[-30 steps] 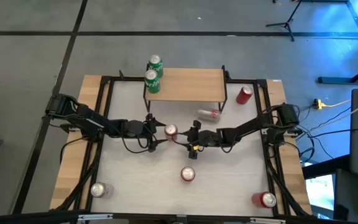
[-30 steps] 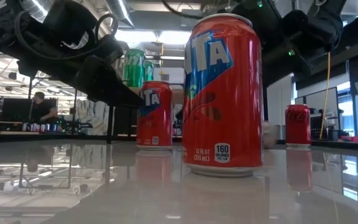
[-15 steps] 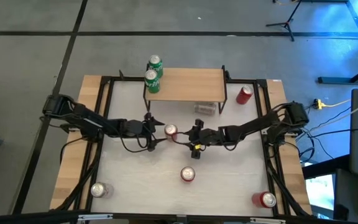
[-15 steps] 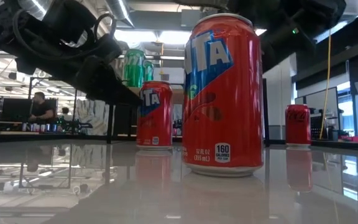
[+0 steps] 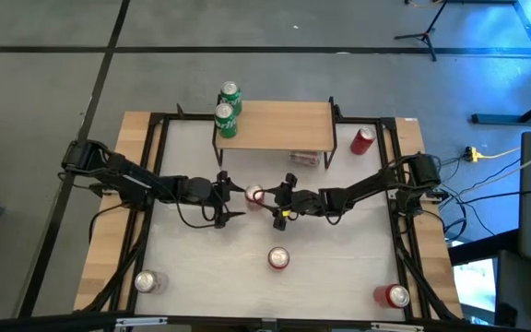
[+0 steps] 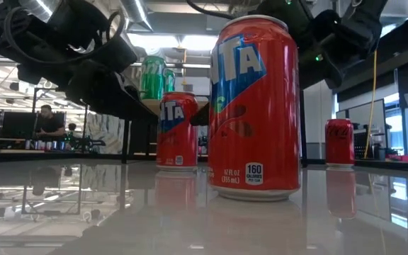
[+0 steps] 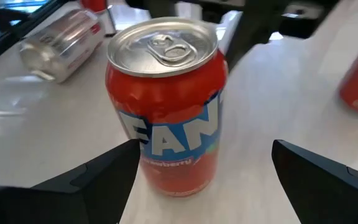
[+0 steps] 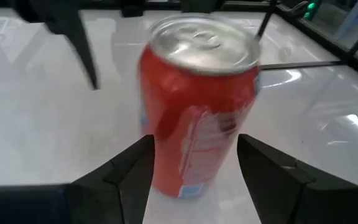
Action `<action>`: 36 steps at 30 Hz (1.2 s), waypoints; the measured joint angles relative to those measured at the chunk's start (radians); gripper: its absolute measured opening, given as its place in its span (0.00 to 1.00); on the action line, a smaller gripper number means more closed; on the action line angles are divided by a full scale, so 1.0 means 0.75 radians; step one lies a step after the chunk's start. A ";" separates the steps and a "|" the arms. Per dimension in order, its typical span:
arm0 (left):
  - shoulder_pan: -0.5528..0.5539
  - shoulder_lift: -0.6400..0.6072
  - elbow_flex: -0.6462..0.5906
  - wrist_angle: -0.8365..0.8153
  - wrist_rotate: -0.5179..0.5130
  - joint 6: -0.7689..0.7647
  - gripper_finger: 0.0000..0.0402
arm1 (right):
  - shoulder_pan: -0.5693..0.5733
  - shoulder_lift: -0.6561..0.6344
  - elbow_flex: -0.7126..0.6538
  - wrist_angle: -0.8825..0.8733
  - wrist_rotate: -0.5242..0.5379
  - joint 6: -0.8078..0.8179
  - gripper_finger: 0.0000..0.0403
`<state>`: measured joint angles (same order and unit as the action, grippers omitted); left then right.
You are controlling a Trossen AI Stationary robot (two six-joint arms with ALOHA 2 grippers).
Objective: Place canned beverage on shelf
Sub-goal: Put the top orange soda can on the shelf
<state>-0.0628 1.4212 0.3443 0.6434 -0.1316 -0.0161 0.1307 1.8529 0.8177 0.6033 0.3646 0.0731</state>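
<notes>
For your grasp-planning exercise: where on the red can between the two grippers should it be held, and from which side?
Grip the red can across its round side wall, about mid-height, coming in level. It stands upright with its tab end up. The right gripper has its part-open fingers in front of it, so it must open wider first. The left gripper, open wider, faces it from the opposite side.

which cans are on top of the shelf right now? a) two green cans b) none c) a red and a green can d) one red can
a: in the high view two green cans stand at the left end of the shelf, and the rest of its wooden top is bare; the red cans are all down on the table.
</notes>
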 joint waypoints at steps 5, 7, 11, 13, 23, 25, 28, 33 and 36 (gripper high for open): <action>-0.003 0.000 -0.001 0.004 0.013 -0.018 0.88 | -0.025 -0.001 0.000 0.000 -0.011 -0.024 0.56; -0.004 0.000 -0.001 0.005 0.018 -0.044 0.88 | -0.026 -0.001 0.000 -0.002 0.008 -0.059 0.56; -0.013 0.000 -0.002 0.007 0.042 -0.074 0.88 | -0.025 -0.033 -0.003 -0.049 0.099 -0.147 0.56; -0.023 0.000 -0.002 0.016 0.078 -0.076 0.88 | -0.029 -0.064 -0.004 -0.090 0.167 -0.174 0.56; -0.053 0.000 0.001 0.021 0.018 -0.070 0.88 | -0.026 -0.240 0.001 -0.294 0.178 -0.208 0.56; -0.052 -0.003 0.001 0.000 0.001 -0.071 0.88 | -0.026 -0.263 0.002 -0.315 0.128 -0.206 0.56; -0.053 -0.045 0.001 -0.064 -0.012 -0.076 0.88 | -0.026 -0.286 0.001 -0.321 0.033 -0.205 0.56; -0.052 -0.166 0.001 -0.184 -0.021 -0.113 0.88 | -0.026 -0.299 0.001 -0.268 -0.059 -0.211 0.58; -0.053 -0.237 0.001 -0.289 -0.038 -0.134 0.88 | -0.037 -0.298 0.041 -0.254 -0.061 -0.234 0.64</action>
<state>-0.1023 1.2431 0.3450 0.4268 -0.1599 -0.1170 0.1028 1.6297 0.8483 0.4125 0.3189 -0.1026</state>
